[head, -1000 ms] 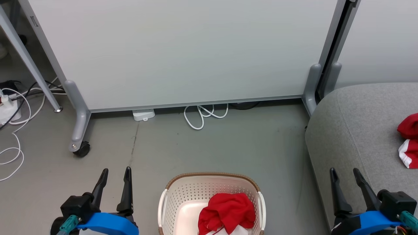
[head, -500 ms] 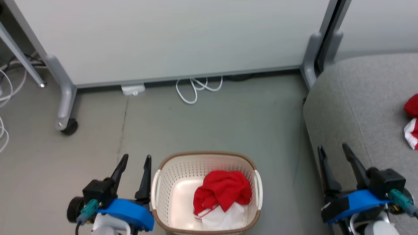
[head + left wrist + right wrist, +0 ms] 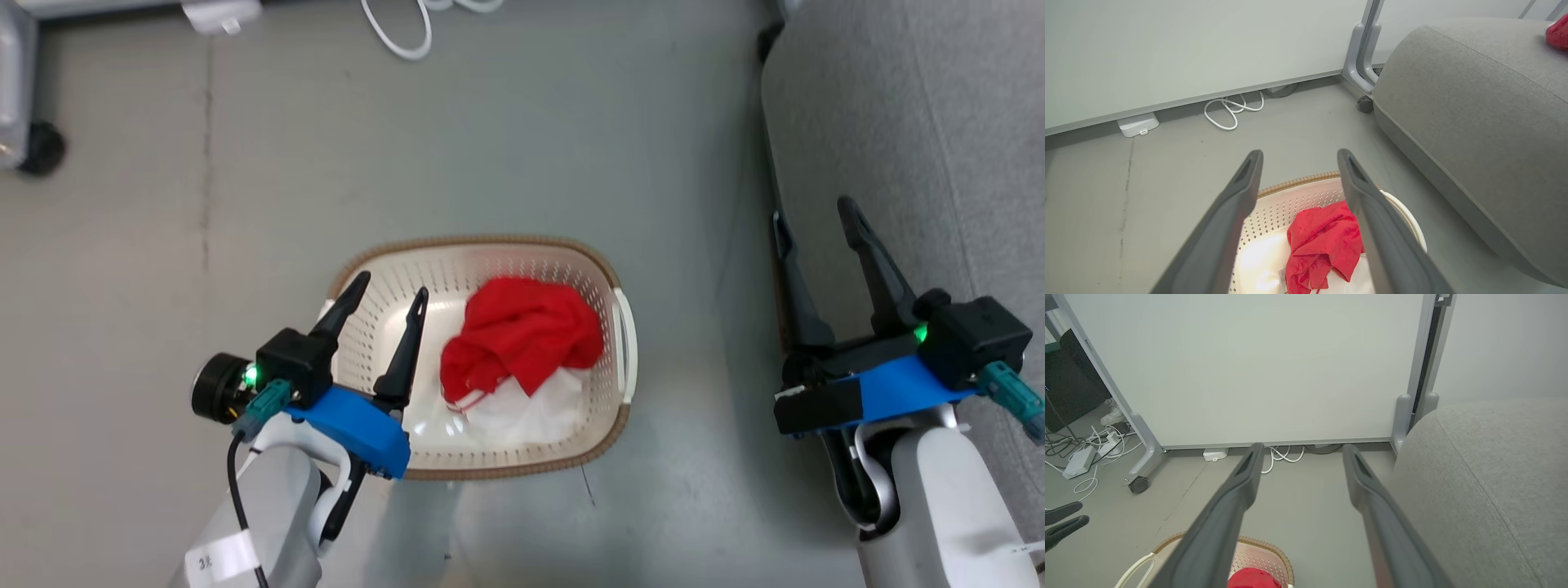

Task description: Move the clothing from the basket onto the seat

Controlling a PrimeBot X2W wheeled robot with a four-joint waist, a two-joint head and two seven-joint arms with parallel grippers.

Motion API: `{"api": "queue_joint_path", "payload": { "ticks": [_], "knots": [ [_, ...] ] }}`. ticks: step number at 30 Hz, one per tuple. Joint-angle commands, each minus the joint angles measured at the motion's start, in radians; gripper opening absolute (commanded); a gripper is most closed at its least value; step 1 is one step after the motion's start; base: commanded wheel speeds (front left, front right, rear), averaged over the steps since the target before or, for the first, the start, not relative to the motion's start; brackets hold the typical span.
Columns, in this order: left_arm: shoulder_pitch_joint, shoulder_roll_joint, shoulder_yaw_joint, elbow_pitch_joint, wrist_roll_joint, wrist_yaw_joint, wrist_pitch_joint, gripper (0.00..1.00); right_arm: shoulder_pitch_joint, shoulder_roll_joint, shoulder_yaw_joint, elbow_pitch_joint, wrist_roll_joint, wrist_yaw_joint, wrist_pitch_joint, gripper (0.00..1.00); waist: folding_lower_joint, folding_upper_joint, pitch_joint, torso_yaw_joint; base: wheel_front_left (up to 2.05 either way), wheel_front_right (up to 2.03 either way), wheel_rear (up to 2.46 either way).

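Grey floor, basket of crumpled red-and-white clothing

Bright red soft fabric clothing with a white panel; cream-white perforated plastic basket, brown woven-look rim; light grey woven-fabric sofa seat; plain grey floor.

A small white sticker is sitting on the pale left forearm, carrying two dark characters. The first is looking like a "3", and the second is too blurred to read. A small label is peeking out on the basket floor, its print too small to read.
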Motion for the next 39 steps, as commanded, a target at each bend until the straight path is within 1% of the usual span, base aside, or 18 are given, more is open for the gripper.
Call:
{"api": "queue_joint_path", "payload": {
  "ticks": [1,10,17,20,24,27,31,35,39],
  "knots": [
    [-0.025,0.010,-0.006,0.007,-0.001,-0.002,-0.004,1.00,-0.022,0.001,0.005,-0.008,0.005,0.000,-0.006,1.00,-0.0004,0.0000,0.116,-0.050,0.00,0.00,0.00],
    [-0.168,0.064,-0.106,0.125,-0.023,-0.001,-0.005,1.00,-0.103,0.002,0.042,-0.020,0.034,0.000,-0.042,1.00,-0.0004,0.0000,0.308,-0.109,0.00,0.00,0.00],
    [-0.246,0.105,-0.213,0.209,0.004,-0.001,-0.005,1.00,-0.136,0.001,0.073,-0.017,0.063,0.000,-0.068,1.00,-0.0004,0.0000,0.398,-0.143,0.00,0.00,0.00],
    [-0.278,0.119,-0.242,0.252,0.015,-0.001,-0.004,1.00,-0.143,0.001,0.085,-0.012,0.075,0.000,-0.078,1.00,-0.0004,0.0000,0.423,-0.156,0.00,0.00,0.00],
    [-0.320,0.130,-0.251,0.311,0.031,0.000,-0.005,1.00,-0.152,0.001,0.101,0.000,0.095,0.000,-0.088,1.00,-0.0004,0.0000,0.449,-0.174,0.00,0.00,0.00],
    [-0.340,0.133,-0.245,0.352,0.042,0.017,-0.005,1.00,-0.154,0.001,0.116,0.010,0.114,0.000,-0.094,1.00,-0.0004,0.0000,0.465,-0.188,0.00,0.00,0.00],
    [-0.370,0.140,-0.238,0.384,0.048,0.022,-0.005,1.00,-0.162,0.001,0.145,0.022,0.129,0.000,-0.099,1.00,-0.0004,0.0000,0.490,-0.214,0.00,0.00,0.00],
    [-0.398,0.148,-0.232,0.404,0.057,0.040,-0.005,1.00,-0.166,0.001,0.165,0.034,0.145,0.000,-0.099,1.00,-0.0004,0.0000,0.508,-0.228,0.00,0.00,0.00],
    [-0.423,0.151,-0.240,0.415,0.065,0.034,-0.005,1.00,-0.174,0.001,0.173,0.026,0.159,0.000,-0.100,1.00,-0.0004,0.0000,0.521,-0.236,0.00,0.00,0.00]
  ]
}}
